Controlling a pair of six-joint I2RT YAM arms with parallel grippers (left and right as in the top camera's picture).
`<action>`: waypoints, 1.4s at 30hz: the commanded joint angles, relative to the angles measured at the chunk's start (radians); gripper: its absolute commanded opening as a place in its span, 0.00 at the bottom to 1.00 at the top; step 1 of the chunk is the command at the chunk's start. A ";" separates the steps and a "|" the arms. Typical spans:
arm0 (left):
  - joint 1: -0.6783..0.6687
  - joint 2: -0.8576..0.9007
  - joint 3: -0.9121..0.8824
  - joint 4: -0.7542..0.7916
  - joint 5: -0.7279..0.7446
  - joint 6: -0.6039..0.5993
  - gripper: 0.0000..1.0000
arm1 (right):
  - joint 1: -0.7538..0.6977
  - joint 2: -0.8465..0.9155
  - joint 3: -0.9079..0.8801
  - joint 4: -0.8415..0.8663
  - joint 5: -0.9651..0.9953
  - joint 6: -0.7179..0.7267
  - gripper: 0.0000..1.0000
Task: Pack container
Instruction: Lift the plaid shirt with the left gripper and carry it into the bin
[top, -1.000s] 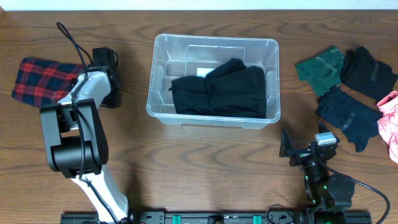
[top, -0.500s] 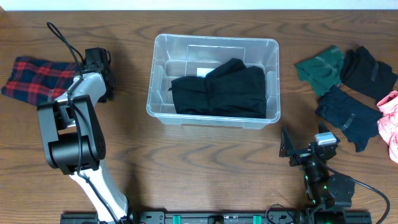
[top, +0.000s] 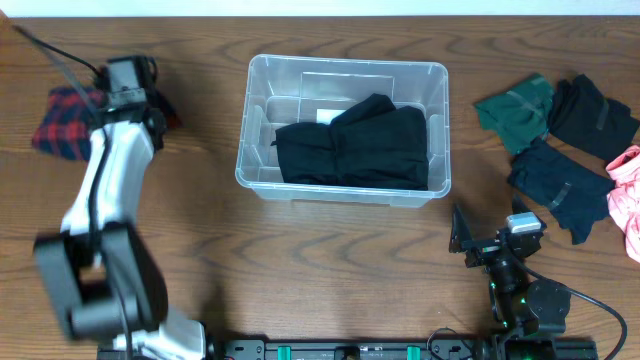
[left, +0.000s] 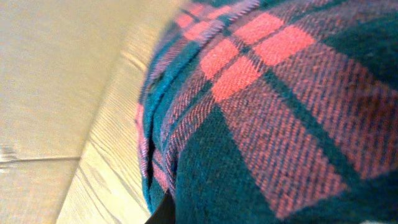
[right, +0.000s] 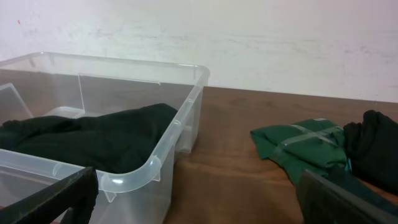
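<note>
The container (top: 258, 110), a clear rectangular tub, stands mid-table with a black garment (top: 355, 148) lying inside. At the far left, my left gripper (top: 128, 85) is shut on a red-and-navy plaid cloth (top: 62, 125), which is bunched under it. That plaid cloth (left: 267, 112) fills most of the left wrist view, with only one dark fingertip (left: 163, 215) showing at the bottom edge. My right gripper (top: 490, 240) rests open near the front right with nothing between its fingers. In the right wrist view the container's near corner (right: 155, 163) lies ahead to the left of my right gripper (right: 199, 208).
Right of the tub lie a green garment (top: 515, 110), a black one (top: 592, 115), a dark navy one (top: 555, 185) and a pink one (top: 625, 175) at the table's right edge. The green garment (right: 305, 149) also shows in the right wrist view.
The left gripper has shut on the plaid cloth and risen; the cloth has gone from spread flat to bunched. The right arm has not moved.
</note>
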 joint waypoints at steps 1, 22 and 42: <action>-0.039 -0.184 0.011 -0.002 -0.006 -0.066 0.06 | -0.005 -0.007 -0.002 -0.002 -0.005 0.011 0.99; -0.530 -0.491 0.033 -0.287 0.012 -0.362 0.06 | -0.005 -0.007 -0.002 -0.002 -0.005 0.011 0.99; -0.899 -0.423 0.102 -0.244 0.016 -0.652 0.06 | -0.005 -0.007 -0.002 -0.002 -0.005 0.011 0.99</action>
